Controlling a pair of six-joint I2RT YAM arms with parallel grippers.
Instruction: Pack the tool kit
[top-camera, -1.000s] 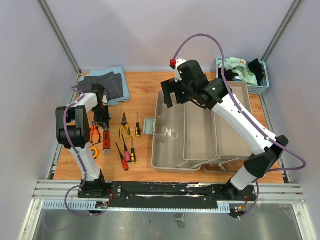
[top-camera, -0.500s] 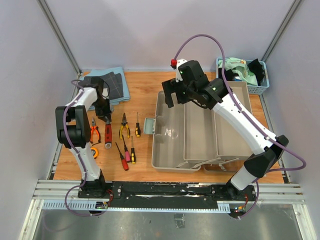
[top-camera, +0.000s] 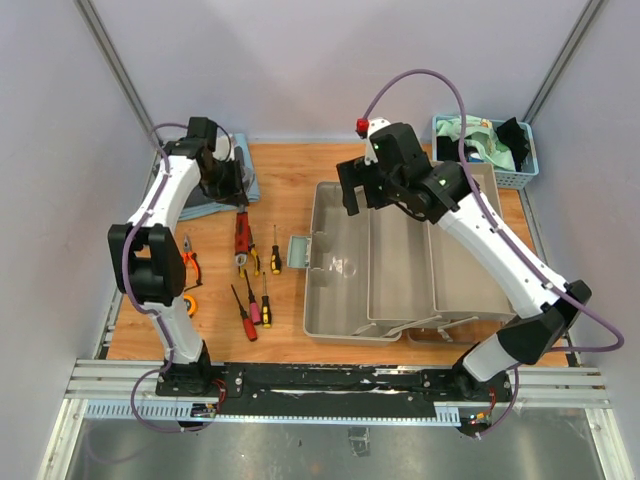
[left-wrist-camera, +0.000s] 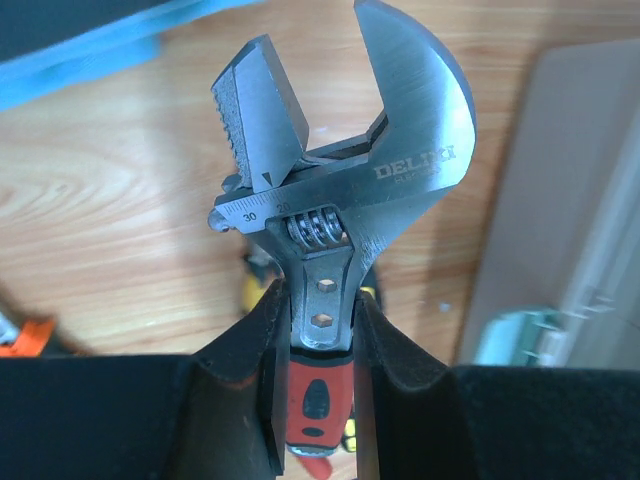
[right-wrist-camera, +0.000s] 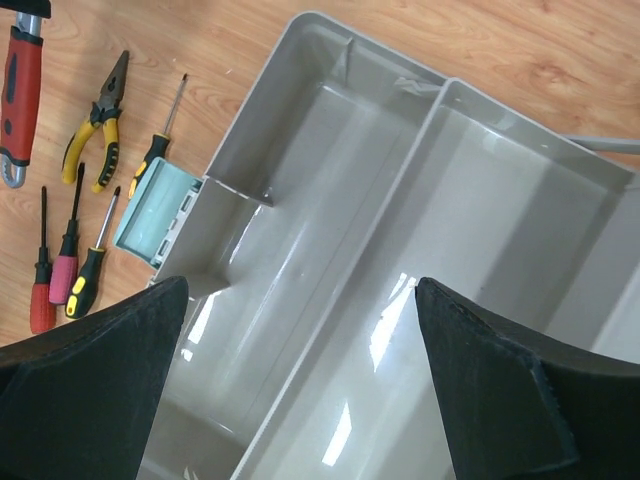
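Note:
The grey-beige toolbox (top-camera: 400, 262) lies open on the right of the table, with its trays bare; it also fills the right wrist view (right-wrist-camera: 330, 230). My left gripper (top-camera: 238, 208) is shut on the red-handled wrench (top-camera: 242, 232) and holds it off the table, left of the box. In the left wrist view the gripper (left-wrist-camera: 318, 360) clamps the wrench (left-wrist-camera: 335, 200) at its neck, with the head sticking out. My right gripper (top-camera: 350, 192) is open and empty above the box's left tray; it also shows in the right wrist view (right-wrist-camera: 300, 380).
Yellow-handled pliers (top-camera: 248, 262), several small screwdrivers (top-camera: 262, 300), orange pliers (top-camera: 190, 264) and the orange tape measure (top-camera: 188, 300) lie on the wood left of the box. Folded cloths (top-camera: 200, 205) lie at the back left. A blue basket (top-camera: 487, 146) stands at the back right.
My left gripper has lifted the wrench off the table and carried it back and to the right. My right gripper has shifted slightly right.

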